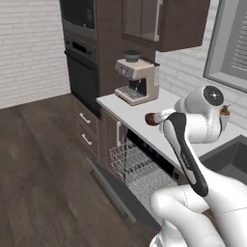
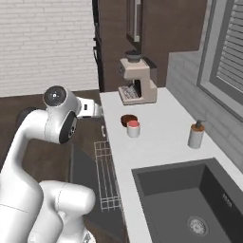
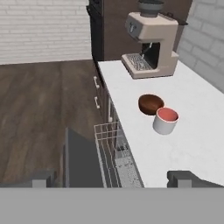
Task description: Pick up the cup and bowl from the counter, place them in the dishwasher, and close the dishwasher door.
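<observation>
The cup (image 3: pixel 166 120) stands upright on the counter (image 3: pixel 192 144), white outside with its red inside facing up. The bowl (image 3: pixel 151 104) sits just beside it on the far side, so close that the two appear to touch; both rest near the counter's front edge. In the right base view the cup (image 2: pixel 133 128) and bowl (image 2: pixel 127 119) hold the same arrangement, between the coffee machine (image 2: pixel 136 81) farther along the counter and the sink (image 2: pixel 190 209) nearer the robot. A soap dispenser (image 2: pixel 195 134) stands to the right of the pair, by the back wall, well apart from them.

Below the counter edge the dishwasher (image 1: pixel 144 161) is open. The dishwasher door (image 3: pixel 81 162) lies dropped down, and the wire rack (image 3: pixel 114 153) is drawn out over it.

The gripper (image 3: pixel 113 178) hangs above the open door and counter edge, near of the cup and clear of it. Its fingertips (image 3: pixel 186 178) sit wide apart at the lower corners of the hand view, with nothing between them.
</observation>
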